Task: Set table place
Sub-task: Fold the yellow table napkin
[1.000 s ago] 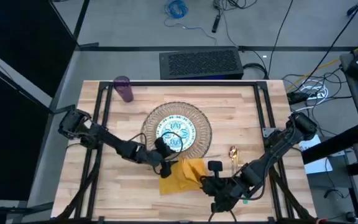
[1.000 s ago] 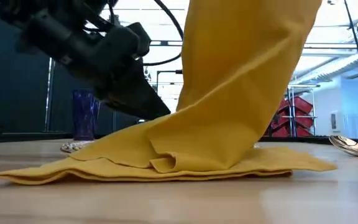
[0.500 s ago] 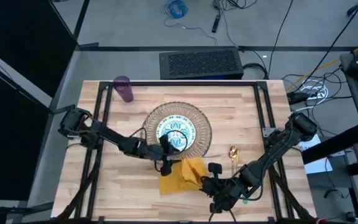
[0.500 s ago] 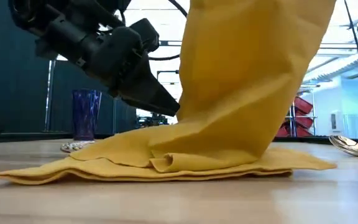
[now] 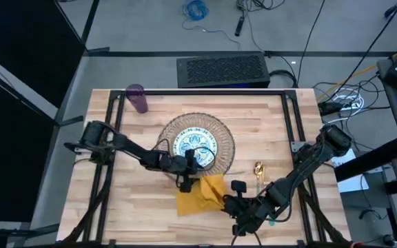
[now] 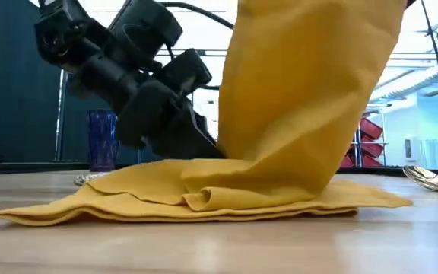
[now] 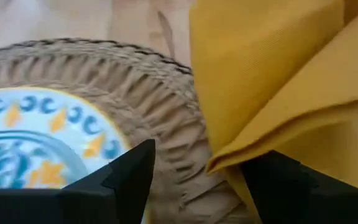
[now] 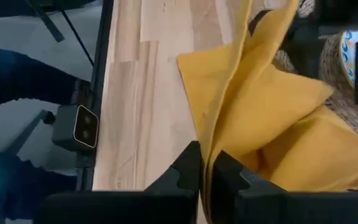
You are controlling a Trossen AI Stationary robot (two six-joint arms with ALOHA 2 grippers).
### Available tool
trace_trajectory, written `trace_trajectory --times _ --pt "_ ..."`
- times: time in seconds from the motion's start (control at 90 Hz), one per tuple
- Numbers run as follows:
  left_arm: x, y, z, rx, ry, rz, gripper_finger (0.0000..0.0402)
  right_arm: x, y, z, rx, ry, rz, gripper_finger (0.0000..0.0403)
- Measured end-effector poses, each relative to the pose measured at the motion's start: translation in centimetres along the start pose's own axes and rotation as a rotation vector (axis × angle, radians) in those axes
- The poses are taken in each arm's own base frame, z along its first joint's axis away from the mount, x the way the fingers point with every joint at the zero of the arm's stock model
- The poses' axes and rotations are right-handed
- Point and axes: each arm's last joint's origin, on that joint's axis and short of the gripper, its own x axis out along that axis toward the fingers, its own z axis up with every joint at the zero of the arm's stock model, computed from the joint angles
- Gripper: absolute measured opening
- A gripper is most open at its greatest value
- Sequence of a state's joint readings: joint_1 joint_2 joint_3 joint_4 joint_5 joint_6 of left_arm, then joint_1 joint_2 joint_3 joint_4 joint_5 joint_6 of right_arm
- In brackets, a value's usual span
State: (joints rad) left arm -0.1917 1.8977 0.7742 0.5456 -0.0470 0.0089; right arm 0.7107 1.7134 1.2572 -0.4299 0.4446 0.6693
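Note:
The mustard napkin [image 5: 200, 194] lies in folds on the table [image 5: 143, 213], near the woven mat [image 5: 222, 141] that carries the patterned plate [image 5: 195, 146]. My right gripper [image 5: 227, 198] is shut on the napkin's right part, which rises as a tall sheet [image 6: 303, 91] in the low view. My left gripper [image 5: 193, 171] stands open at the napkin's far edge, beside the mat's near rim [image 7: 166, 112]. A napkin fold [image 7: 229, 163] shows between its fingers. The purple cup [image 5: 137, 98] stands far left. The fork and spoon [image 5: 258, 170] lie to the right. My right gripper pinches the napkin's raised edge [image 8: 213, 140] between its two fingers, coming level from the table's right side. That part is lifted and hangs in a slanting sheet, while the rest [image 6: 204, 202] lies folded on the table. My left gripper: I cannot tell whether its fingers touch the napkin.
A black metal frame [image 5: 116, 117] runs along the table's sides and far edge. Bare wood lies left of the napkin and along the near edge. A dark keyboard-like case [image 5: 222, 70] sits beyond the far edge.
My left gripper has moved a little toward the table's right edge, along the napkin's far side, and has tipped more steeply down onto the cloth. My right gripper has kept its hold; the lifted sheet has shifted slightly to the right.

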Motion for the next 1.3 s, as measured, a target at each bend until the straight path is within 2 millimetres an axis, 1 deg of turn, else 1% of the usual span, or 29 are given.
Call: trace_trajectory --times 0.067,0.133,0.189,0.389,0.433,0.556,0.678,0.767,0.9,1.056,1.144,1.211,1.3 --pt "0.4 -0.2 0.3 0.004 -0.008 -0.006 0.0209 0.0 -0.1 0.1 0.002 -0.001 -0.002 0.0" --pt "0.5 -0.3 0.8 0.013 -0.02 -0.003 0.0187 0.0 -0.1 0.1 0.002 0.0 -0.003 0.0" --pt "0.6 -0.3 1.1 0.027 -0.03 -0.003 0.016 0.1 -0.1 0.1 0.004 -0.001 -0.003 0.0" --pt "0.4 -0.3 1.8 0.026 -0.053 -0.01 0.0032 0.1 -0.3 -0.1 0.028 0.015 -0.016 0.0" --pt "0.4 -0.4 1.8 0.026 -0.047 -0.025 0.0013 0.0 -0.3 -0.1 0.036 0.019 -0.023 0.0" --pt "0.1 -0.8 2.0 -0.002 -0.052 -0.042 0.0003 0.0 -0.6 -0.3 0.05 0.015 -0.074 0.0" --pt "-0.4 -1.4 2.4 -0.008 -0.047 -0.061 0.0001 0.1 -1.0 -0.3 0.073 0.01 -0.118 0.0" --pt "-1.3 -1.9 2.8 0.002 -0.021 -0.066 0.0001 0.1 -1.1 -0.3 0.079 0.007 -0.129 0.0" --pt "-3.4 -2.6 3.5 0.005 0.051 -0.015 0.0 0.2 -1.3 -0.2 0.116 -0.026 -0.162 0.0" --pt "-7.5 -3.0 5.2 -0.002 0.083 0.068 0.0 0.1 -1.6 0.2 0.159 -0.069 -0.198 0.0" --pt "-9.9 -3.2 6.2 -0.029 0.062 0.095 0.0 0.1 -1.9 0.5 0.181 -0.102 -0.231 0.0" --pt "-11.7 -3.3 6.7 -0.062 0.054 0.112 0.0 0.1 -2.3 1.3 0.196 -0.154 -0.274 0.0" --pt "-13.7 -3.6 7.1 -0.125 0.036 0.153 0.0 0.0 -3.1 3.1 0.237 -0.228 -0.333 0.0"
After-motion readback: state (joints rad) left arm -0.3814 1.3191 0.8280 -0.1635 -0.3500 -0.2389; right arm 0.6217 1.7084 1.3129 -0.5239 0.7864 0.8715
